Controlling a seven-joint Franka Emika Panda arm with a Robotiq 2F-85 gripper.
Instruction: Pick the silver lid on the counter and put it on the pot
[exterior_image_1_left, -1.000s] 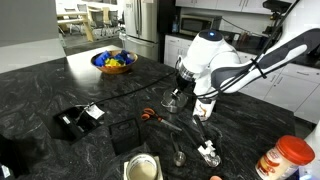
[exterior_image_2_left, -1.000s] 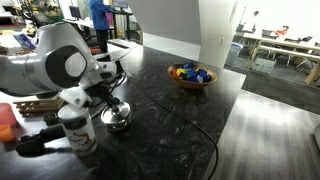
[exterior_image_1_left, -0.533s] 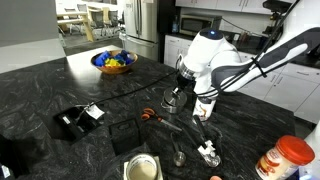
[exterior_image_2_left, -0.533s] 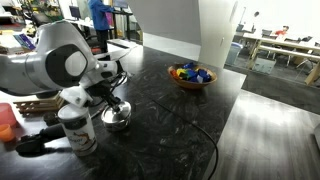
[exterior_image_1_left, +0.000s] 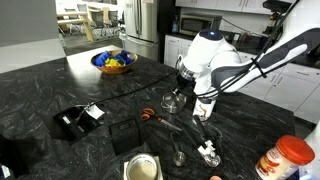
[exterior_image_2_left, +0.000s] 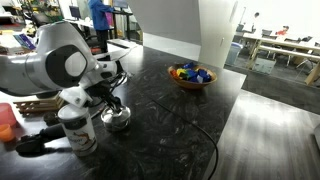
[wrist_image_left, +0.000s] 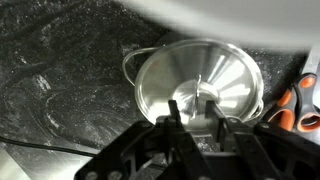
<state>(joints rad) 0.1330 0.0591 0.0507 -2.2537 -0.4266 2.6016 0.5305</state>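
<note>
Evidently the gripper (wrist_image_left: 195, 115) is opening around the raised knob of the silver lid (wrist_image_left: 200, 75). In the wrist view its two fingers (wrist_image_left: 174, 112) stand only narrowly apart, one on each side of the knob and clear of it. The lid lies level over the pot (wrist_image_left: 131, 62), whose loop handles show past the lid's rim on both sides. Whether the lid is fully seated on the pot's rim cannot be told.

In both exterior views the gripper (exterior_image_1_left: 176, 92) (exterior_image_2_left: 113, 103) points down at a slant over the pot (exterior_image_1_left: 172, 104) (exterior_image_2_left: 117, 119). The pot stands on the dark worktop (exterior_image_1_left: 60, 95), well in from its edges. Orange-handled scissors (exterior_image_1_left: 150, 114) lie just beside the pot. A wooden bowl (exterior_image_1_left: 113, 62) sits near the worktop's far corner, well apart from it. A white jar (exterior_image_2_left: 77, 125) stands close beside the pot, towards the near edge.
</note>
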